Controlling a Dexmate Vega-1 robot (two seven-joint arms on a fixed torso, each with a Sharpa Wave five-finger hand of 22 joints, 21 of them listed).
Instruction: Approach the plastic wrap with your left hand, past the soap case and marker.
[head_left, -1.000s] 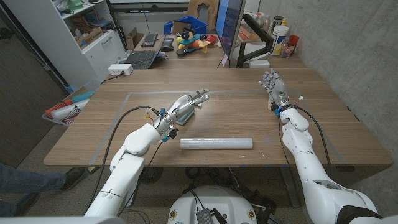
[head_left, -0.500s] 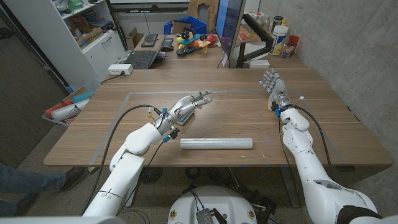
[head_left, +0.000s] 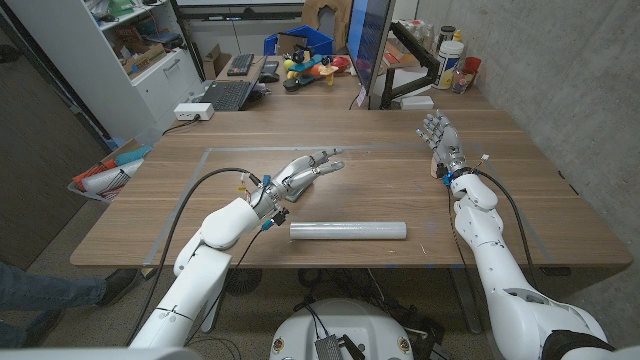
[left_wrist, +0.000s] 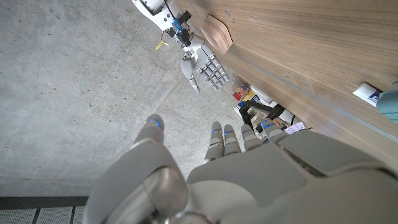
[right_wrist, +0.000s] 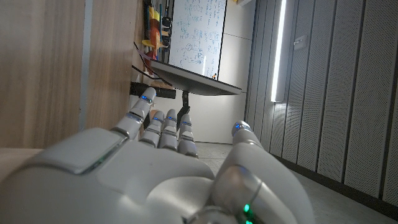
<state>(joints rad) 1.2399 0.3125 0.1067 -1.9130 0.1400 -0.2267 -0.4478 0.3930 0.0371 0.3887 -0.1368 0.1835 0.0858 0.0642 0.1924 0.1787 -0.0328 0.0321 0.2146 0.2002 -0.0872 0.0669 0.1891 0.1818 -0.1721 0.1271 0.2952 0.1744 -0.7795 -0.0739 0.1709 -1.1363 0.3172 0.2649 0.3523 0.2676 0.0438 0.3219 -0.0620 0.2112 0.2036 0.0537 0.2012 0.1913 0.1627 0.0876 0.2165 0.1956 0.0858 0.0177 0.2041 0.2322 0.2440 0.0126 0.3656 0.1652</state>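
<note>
Though beyond plastic wrap (head_left: 348, 231), left hand (head_left: 300, 175) empty

Table (head_left: 520, 215): wood, matt, visible grain. Plastic wrap (head_left: 348, 231): clear film on a roll, faintly glossy, smooth. Left hand (head_left: 300, 174) and right hand (head_left: 440, 142): silvery-grey smooth shells with a soft sheen; arms glossy white plastic.

Concrete wall (head_left: 540, 60) on right — white shelving (head_left: 130, 50) left; wooden table (head_left: 380, 190), whiteboard (right_wrist: 196, 34) behind.
</note>
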